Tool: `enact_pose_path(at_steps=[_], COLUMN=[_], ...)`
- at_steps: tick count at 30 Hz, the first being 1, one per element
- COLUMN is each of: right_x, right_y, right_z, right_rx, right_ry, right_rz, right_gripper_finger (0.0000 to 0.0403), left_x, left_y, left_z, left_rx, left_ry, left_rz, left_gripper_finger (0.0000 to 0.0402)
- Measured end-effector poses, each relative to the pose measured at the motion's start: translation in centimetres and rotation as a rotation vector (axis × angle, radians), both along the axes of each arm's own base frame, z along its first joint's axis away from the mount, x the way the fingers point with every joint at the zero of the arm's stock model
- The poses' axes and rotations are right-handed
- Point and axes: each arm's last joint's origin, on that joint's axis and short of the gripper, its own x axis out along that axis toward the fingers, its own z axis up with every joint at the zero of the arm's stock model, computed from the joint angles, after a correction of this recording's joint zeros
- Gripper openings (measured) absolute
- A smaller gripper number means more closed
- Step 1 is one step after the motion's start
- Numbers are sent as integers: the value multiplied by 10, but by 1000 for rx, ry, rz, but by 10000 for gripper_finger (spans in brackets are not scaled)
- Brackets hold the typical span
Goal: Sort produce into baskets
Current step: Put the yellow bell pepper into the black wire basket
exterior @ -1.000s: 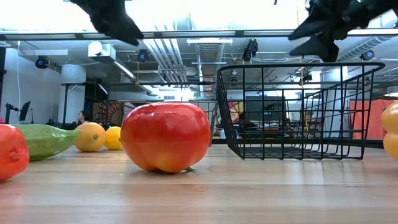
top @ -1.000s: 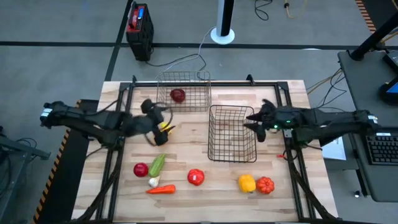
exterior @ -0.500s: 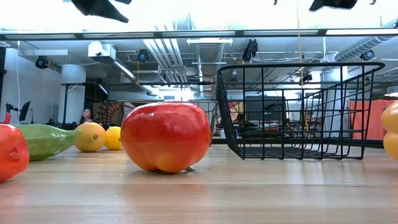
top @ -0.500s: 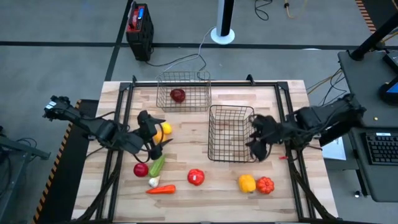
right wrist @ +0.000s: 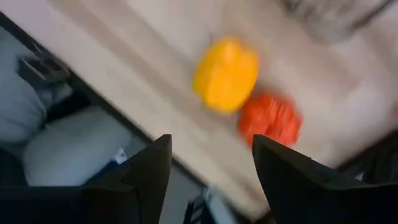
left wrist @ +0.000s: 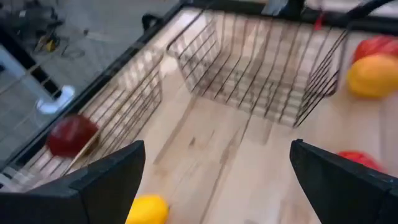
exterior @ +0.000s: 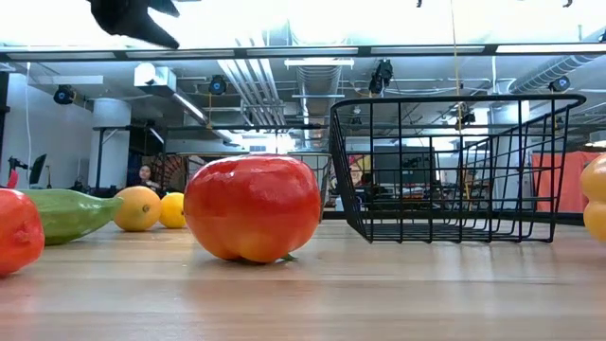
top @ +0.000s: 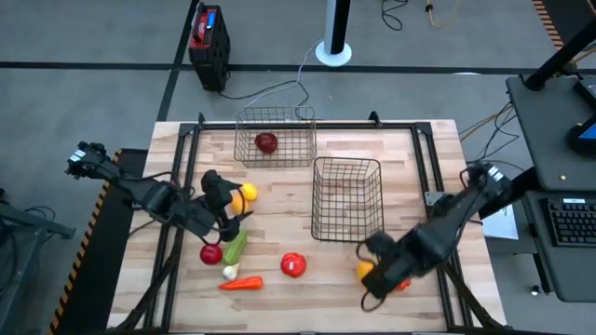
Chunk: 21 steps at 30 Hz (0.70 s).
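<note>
On the bench's point(top: 410, 149) near edge lie one carrot point(top: 241, 284) lengthwise along that edge, one garlic point(top: 229, 272), a red tomato point(top: 293, 265), and one yellow pepper point(top: 366, 271) beside an orange-red piece point(top: 400, 282) under the right gripper point(top: 371, 279), jaws apart. Farther in, one cucumber point(top: 235, 247) lies diagonally beside a red piece point(top: 211, 253), with the left gripper point(top: 226, 197), jaws apart, over two yellow-orange rounds point(top: 244, 194). Of two baskets, the nearer point(top: 346, 199) is empty and the far one point(top: 275, 138) holds one dark red piece point(top: 266, 142); no writing is legible

The wooden table point(top: 410, 167) carries two wire baskets point(top: 347, 198), the nearer one close to the right hand point(top: 372, 279). Just beside that hand lie a yellow pepper point(top: 365, 271) and an orange piece point(top: 400, 282). Beside the left hand point(top: 226, 207): cucumber point(top: 236, 246), red fruit point(top: 210, 253), garlic point(top: 229, 272), carrot point(top: 241, 284)
</note>
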Motion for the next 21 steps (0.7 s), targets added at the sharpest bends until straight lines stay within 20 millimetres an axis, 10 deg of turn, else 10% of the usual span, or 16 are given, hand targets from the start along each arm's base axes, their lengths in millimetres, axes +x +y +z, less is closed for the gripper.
enact_pose_path(at_steps=[9, 21], right_x=[-6, 2], right_y=[46, 41], right_z=[-28, -37], right_rx=[18, -131], right_ry=[170, 55], right_rz=[-132, -176], right_gripper_finger=[215, 269], left_x=[0, 3], left_y=[-2, -6], left_z=[-4, 1], left_rx=[24, 104], left_ry=[48, 14], left_rz=[-41, -92], left_gripper_finger=[380, 380])
